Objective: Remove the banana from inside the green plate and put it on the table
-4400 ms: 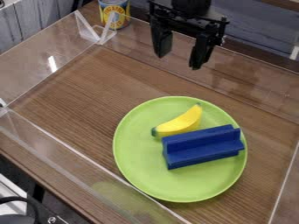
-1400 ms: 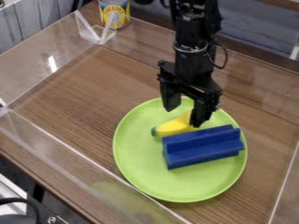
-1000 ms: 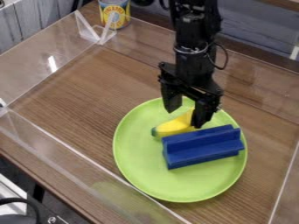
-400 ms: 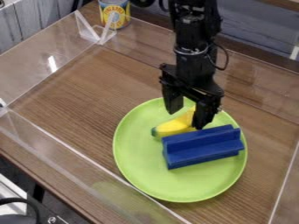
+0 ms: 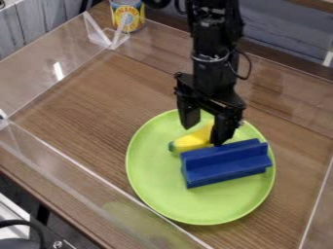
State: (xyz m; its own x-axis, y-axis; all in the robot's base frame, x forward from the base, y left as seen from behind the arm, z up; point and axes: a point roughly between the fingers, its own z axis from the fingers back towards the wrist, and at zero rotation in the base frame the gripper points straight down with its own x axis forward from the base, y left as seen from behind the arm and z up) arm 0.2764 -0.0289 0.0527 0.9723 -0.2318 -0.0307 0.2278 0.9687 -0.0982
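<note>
Gripper (image 5: 208,125) points down over plate (image 5: 154,170), fingers wide, straddling banana (image 5: 196,141). Blue block (image 5: 225,162) at banana's 4 o'clock, touching. Table (image 5: 117,97) beneath.

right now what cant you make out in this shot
- Banana: its far end is hidden behind the fingers of the gripper in the camera view, so contact cannot be judged.
- Blue block: its underside and the plate surface beneath it are hidden by the block itself.
- Green plate: the part under the gripper is covered.
- Yellow container at the back: cut off by the top edge, label too small to read.
</note>
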